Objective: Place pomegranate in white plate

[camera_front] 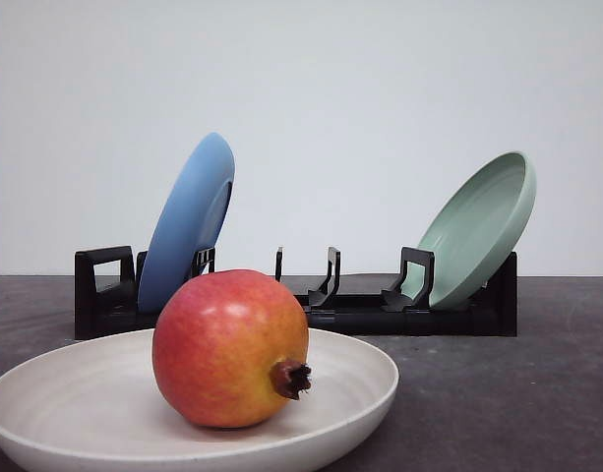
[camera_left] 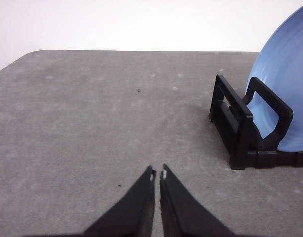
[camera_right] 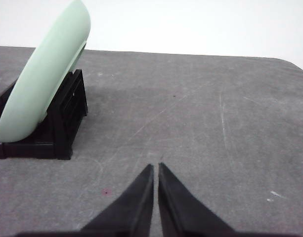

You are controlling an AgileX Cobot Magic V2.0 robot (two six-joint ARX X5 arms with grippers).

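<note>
- The pomegranate (camera_front: 230,347) is resting inside the white plate (camera_front: 75,398), in the foreground of the front view, with its dark crown nub pointing sideways toward the right arm's side and slightly toward the camera; the fruit is sitting a little right of the plate's centre, well inside the raised rim
- Judged from this lie, the placing step is appearing complete, and no further carrying move is looking necessary
- The left gripper (camera_left: 157,174) is hovering over bare grey table (camera_left: 92,123) with its fingertips drawn together, only a hairline slit between them, gripping nothing; the black rack (camera_left: 238,131) holding the blue plate (camera_left: 284,84) is standing ahead of it and to one side, well apart
- The right gripper (camera_right: 155,167) is likewise hanging with its tips pressed together and empty, the pale green plate (camera_right: 45,74) leaning in the rack's far end ahead and to one side
- Neither wrist view is taking in the fruit, so which arm is nearer to it cannot be told
- Open tabletop is lying ahead of both sets of fingers, giving free room for a retreat; the rack is standing behind the white plate, clear of its rim
</note>
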